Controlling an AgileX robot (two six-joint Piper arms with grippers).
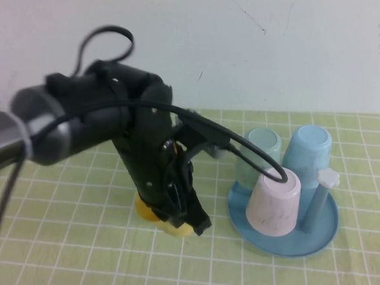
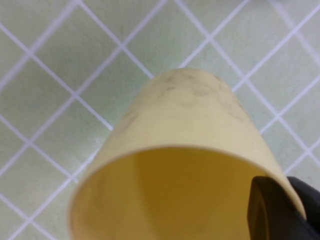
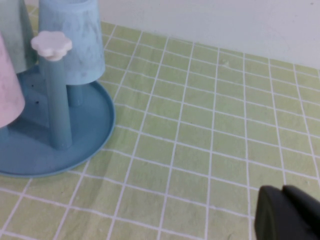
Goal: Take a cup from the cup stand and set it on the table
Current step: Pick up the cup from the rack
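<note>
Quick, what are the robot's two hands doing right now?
Left gripper: shut on the yellow cup, over the table.
Right gripper: shut, empty, beside the stand.

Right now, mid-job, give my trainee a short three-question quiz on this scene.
1. True or false: the left gripper is shut on the yellow cup.
2. How many cups sit upside down on the cup stand? A) two B) three C) four
3. Fill in: the pale pink cup is still on the ____.

Key:
1. True; it holds the cup low over the table, left of the stand.
2. B: pink, mint-green cup, light blue cup. One post is bare.
3. Cup stand. The right gripper is shut above the table beside the stand, holding nothing.
</note>
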